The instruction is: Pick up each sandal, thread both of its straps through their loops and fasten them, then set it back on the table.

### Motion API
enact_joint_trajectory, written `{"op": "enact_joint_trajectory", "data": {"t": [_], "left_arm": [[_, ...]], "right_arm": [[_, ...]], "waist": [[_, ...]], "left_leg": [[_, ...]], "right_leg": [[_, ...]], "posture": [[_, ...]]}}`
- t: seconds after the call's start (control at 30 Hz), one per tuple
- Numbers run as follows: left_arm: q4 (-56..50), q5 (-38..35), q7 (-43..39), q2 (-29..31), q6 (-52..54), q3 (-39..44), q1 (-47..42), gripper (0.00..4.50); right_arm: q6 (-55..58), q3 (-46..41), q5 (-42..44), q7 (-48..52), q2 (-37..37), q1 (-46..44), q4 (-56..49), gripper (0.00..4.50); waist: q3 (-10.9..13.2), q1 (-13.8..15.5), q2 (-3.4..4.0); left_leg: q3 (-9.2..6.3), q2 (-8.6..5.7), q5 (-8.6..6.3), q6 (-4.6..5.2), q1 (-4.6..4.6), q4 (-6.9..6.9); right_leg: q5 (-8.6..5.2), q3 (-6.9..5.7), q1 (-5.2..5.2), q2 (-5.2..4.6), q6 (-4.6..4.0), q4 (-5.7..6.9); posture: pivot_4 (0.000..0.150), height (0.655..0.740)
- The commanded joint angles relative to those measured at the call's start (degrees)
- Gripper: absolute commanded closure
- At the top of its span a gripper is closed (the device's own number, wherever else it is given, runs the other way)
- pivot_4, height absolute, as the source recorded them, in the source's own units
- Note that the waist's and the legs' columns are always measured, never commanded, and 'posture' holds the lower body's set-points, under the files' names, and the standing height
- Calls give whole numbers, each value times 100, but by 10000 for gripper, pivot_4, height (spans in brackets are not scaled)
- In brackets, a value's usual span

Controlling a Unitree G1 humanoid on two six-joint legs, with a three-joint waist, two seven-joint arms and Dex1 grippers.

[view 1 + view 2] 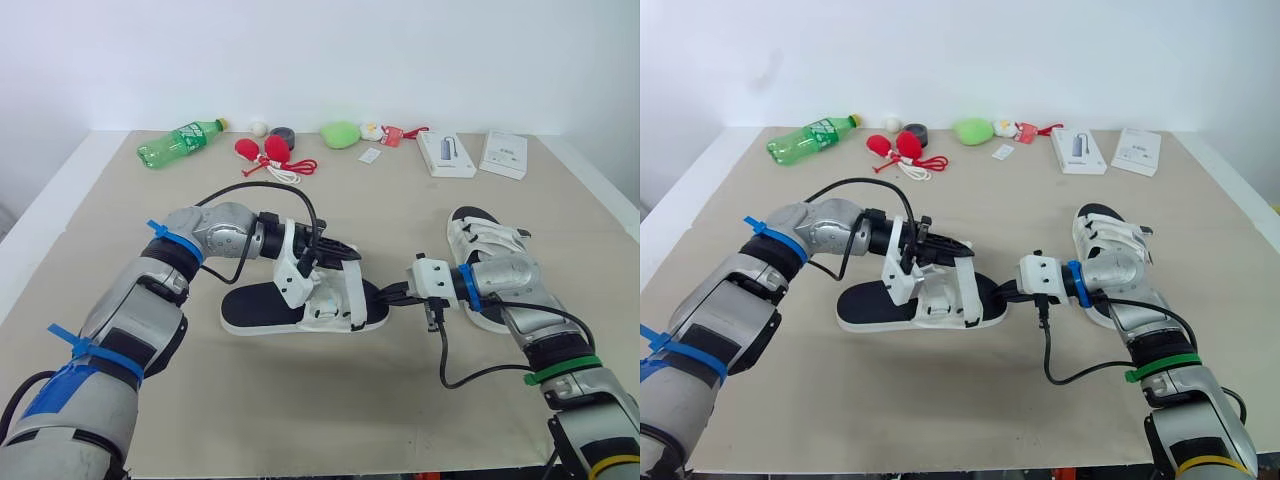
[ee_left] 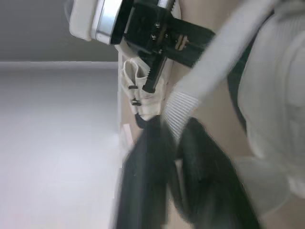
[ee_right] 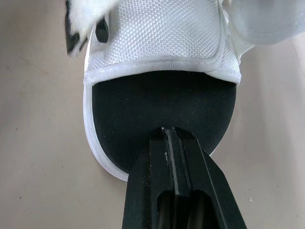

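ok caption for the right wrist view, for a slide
Shut right gripper poised at the black toe end of the white sandal lying on the table

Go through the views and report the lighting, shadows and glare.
Left eye view: soft, even light, with only a thin shadow under the sandal and no glare on the table. Right wrist view: only faint, soft shading lies on the table around the sandal's pale toe edge, near the right gripper. Left wrist view: the white strap shows bright against the dark left gripper.
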Motion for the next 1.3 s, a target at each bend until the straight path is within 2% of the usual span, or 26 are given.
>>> {"op": "enact_joint_trajectory", "data": {"t": [0.03, 0.07, 0.13, 0.23, 0.3, 0.4, 0.47, 0.6, 0.67, 0.8, 0.9, 1.07, 1.3], "left_arm": [[-773, -2595, -2232, 16, 1374, -7, 362, 23308], [-1224, -3450, -3198, 68, 2263, 116, 515, 23308], [-1905, -4575, -4414, 189, 3962, 484, 665, 23308], [-2796, -5466, -5323, 652, 6628, 795, 736, 23308], [-3462, -6039, -5626, 1090, 8546, 940, 838, 23308], [-4481, -6545, -5847, 1716, 10321, 1062, 1222, 23308], [-5136, -6874, -5835, 1962, 11130, 1227, 1456, 23308], [-6151, -7631, -5125, 2085, 12705, 1693, 1916, 23308], [-6606, -7523, -4588, 1993, 12906, 1756, 2329, 23308], [-7483, -7221, -4090, 1883, 12788, 1665, 3215, 23308], [-7650, -7001, -3639, 1606, 12753, 1568, 3561, 23308], [-7286, -6161, -3129, 1077, 12261, 1194, 3579, 23308], [-7121, -5579, -3016, 621, 11956, 855, 3455, 23308]], "right_arm": [[16, 91, -172, 109, -72, 22, 99, 45000], [17, 94, -172, 110, -70, 20, 100, 45000], [17, 96, -169, 120, -68, 15, 104, 45000], [15, 96, -161, 134, -76, 19, 105, 45000], [7, 103, -160, 141, -75, 16, 122, 45000], [15, 107, -151, 146, -63, 16, 119, 45000], [17, 106, -145, 157, -63, 26, 109, 45000], [-9, 112, -154, 200, -52, 37, 140, 45000], [-11, 124, -165, 202, -25, 19, 168, 45000], [-27, 159, -184, 206, 40, -26, 212, 45000], [-35, 159, -196, 214, 67, -48, 232, 45000], [-61, 153, -224, 237, 91, -69, 250, 45000], [-41, 105, -207, 227, 30, 23, 136, 45000]], "waist": [[-1, -4, 1], [0, -8, 1], [1, -13, 2], [2, -21, 3], [1, -29, 6], [-4, -36, 18], [-3, -32, 17], [-2, -11, 16], [-4, -15, 20], [-1, -15, 18], [0, -11, 16], [-1, -10, 17], [-1, -10, 17]], "left_leg": [[0, 1, 0, 0, 0, 0], [-1, 1, 0, 0, -1, 2], [-3, 5, 1, -1, -8, 8], [-20, 16, 2, -3, -34, 37], [-38, 19, 2, -3, -31, 40], [-67, 23, 3, -5, -27, 40], [-71, 23, 3, -5, -23, 40], [-83, 36, 4, -7, -27, 47], [-79, 34, 4, -7, -23, 50], [-72, 27, 3, -9, 22, 33], [-76, 31, 4, -12, 34, 31], [-74, 29, 5, -14, 53, 31], [-70, 28, 5, -14, 53, 20]], "right_leg": [[0, 1, 0, 0, -1, 1], [0, 0, 0, 2, -2, 2], [0, -1, -2, 13, -3, 4], [-5, -3, -8, 51, 7, 6], [-17, -7, -6, 66, 14, 13], [-25, -18, 0, 74, 5, 18], [-30, -24, 4, 73, 1, 21], [-46, -36, 8, 69, -23, 24], [-47, -33, 10, 63, -24, 24], [-54, -25, 47, 55, -27, 21], [-54, -29, 59, 57, -33, 20], [-49, -29, 74, 51, -41, 18], [-49, -24, 72, 51, -41, 13]], "posture": [[1500, 7400], [1500, 7400], [1500, 7400], [1500, 7400], [1500, 7400], [1500, 7400], [1500, 7400], [1500, 7400], [1500, 7400], [1500, 7400], [1500, 7400], [1500, 7400], [1500, 7400]]}}
